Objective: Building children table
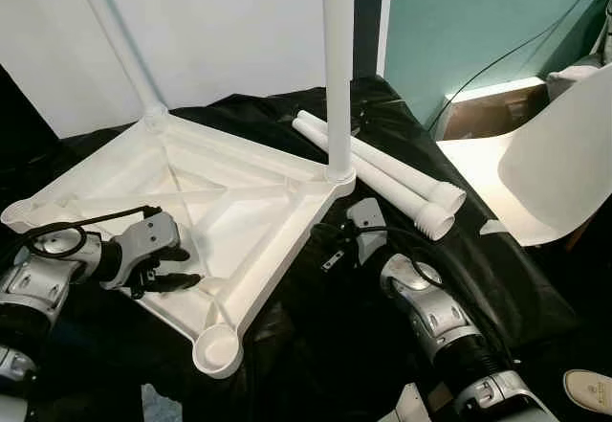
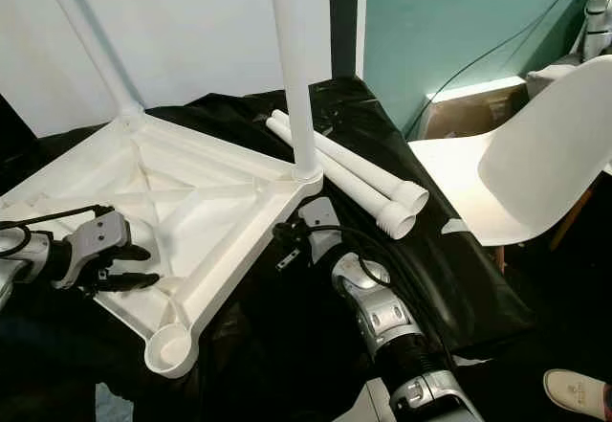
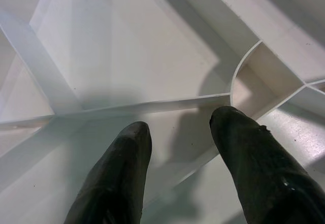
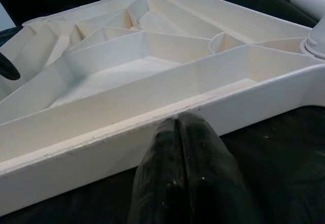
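Note:
The white table top (image 1: 244,202) lies upside down on a black sheet, ribs facing up. One white leg (image 1: 337,68) stands in its right corner socket and another leg (image 1: 115,39) in the far corner. The near corner socket (image 1: 218,348) is bare. Two loose legs (image 1: 387,173) lie side by side to the right. My left gripper (image 1: 180,275) hovers open over the ribbed underside, its fingers (image 3: 117,173) apart above a rib (image 3: 152,104). My right gripper (image 1: 332,248) is shut, with its fingertips (image 4: 176,125) against the outer rim (image 4: 117,132) of the top, holding nothing.
A white chair (image 1: 545,164) stands close on the right, with a shoe (image 1: 588,388) on the floor by it. A black cable (image 1: 497,58) runs down the teal wall behind. The black sheet (image 1: 316,345) covers a work table under the table top.

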{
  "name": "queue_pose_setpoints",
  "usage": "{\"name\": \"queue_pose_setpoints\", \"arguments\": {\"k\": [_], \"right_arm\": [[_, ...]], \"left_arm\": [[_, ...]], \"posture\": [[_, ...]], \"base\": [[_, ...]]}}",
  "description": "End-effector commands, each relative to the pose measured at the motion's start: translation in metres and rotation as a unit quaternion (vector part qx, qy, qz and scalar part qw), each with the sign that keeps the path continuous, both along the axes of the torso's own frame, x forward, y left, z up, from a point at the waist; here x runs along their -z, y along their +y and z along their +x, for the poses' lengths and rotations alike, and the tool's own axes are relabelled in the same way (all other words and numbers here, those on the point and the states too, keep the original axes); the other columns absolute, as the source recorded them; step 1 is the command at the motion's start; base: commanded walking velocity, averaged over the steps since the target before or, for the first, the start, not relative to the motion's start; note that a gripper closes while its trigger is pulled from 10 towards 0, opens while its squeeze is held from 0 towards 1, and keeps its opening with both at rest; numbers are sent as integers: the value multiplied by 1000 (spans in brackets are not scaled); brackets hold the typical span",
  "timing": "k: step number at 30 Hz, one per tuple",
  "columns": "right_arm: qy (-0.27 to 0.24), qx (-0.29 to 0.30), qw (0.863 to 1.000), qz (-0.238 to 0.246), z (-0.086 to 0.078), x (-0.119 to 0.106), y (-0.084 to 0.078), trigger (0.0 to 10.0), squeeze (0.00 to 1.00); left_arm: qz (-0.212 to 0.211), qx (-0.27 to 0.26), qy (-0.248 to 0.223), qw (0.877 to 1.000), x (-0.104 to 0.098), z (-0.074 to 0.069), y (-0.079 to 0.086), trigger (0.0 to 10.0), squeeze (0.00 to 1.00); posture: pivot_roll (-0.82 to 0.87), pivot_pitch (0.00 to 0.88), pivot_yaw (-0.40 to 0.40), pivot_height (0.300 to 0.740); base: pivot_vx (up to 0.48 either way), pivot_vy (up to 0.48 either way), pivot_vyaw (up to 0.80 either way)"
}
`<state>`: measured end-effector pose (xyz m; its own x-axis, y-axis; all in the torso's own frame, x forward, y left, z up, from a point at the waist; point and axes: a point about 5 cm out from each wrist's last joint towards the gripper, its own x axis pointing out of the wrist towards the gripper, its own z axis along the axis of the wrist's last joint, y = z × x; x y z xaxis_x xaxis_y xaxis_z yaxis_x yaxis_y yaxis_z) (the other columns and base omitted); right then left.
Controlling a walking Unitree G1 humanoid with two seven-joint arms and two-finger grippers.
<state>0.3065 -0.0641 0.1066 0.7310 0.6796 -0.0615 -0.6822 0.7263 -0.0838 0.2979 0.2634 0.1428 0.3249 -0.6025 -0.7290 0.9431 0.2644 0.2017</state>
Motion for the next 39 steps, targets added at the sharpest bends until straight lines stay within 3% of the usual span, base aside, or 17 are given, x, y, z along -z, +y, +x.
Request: {"name": "queue_pose_setpoints", "arguments": {"k": [1,12,17,19,21,26,27,28,31,35,37,38,39], "right_arm": [[2,-5,1000,-7,-1,1,5,10000,0],[6,-5,1000,-12,-3,5,6,10000,0],[8,-5,1000,-14,-3,7,6,10000,0],[8,-5,1000,-16,-3,7,6,10000,0],[8,-5,1000,-16,-3,7,6,10000,0],[8,-6,1000,-19,-3,7,5,10000,0],[7,-6,1000,-21,-3,6,5,10000,0],[6,-6,1000,-22,-3,6,5,10000,0],[6,-5,1000,-22,-4,6,5,10000,0],[6,-4,1000,-22,-5,7,6,10000,0],[6,-4,1000,-22,-5,7,6,10000,0],[6,-4,1000,-21,-6,7,7,10000,0],[6,-4,1000,-20,-6,7,7,10000,0]], "left_arm": [[2,99,137,986,2,-21,5,10000,0],[6,102,137,985,-6,-23,13,10000,0],[27,118,155,981,5,-29,12,10000,0],[18,137,145,980,18,-31,-3,10000,0],[18,137,145,980,18,-31,-3,10000,0],[9,156,109,982,31,-26,-24,10000,0],[-11,162,69,984,36,-20,-42,10000,0],[-17,161,55,985,37,-17,-47,10000,0],[-6,162,50,985,39,-15,-49,10000,0],[63,141,64,986,56,-14,-42,10000,0],[63,141,64,986,56,-14,-42,10000,0],[74,129,66,987,60,-14,-40,9216,0],[86,120,67,987,63,-13,-38,2824,0]], "posture": [[50,0,77,740],[55,0,79,740],[56,0,79,740],[55,0,75,740],[55,0,75,740],[51,0,72,740],[43,0,75,740],[43,0,75,740],[42,0,77,740],[38,0,85,740],[38,0,85,740],[37,0,86,740],[37,0,86,740]], "base": [[0,0,0],[0,0,0],[0,0,0],[0,0,0],[0,0,0],[0,0,0],[0,0,0],[0,0,0],[0,0,0],[0,0,0],[0,0,0],[0,0,0],[0,0,0]]}}
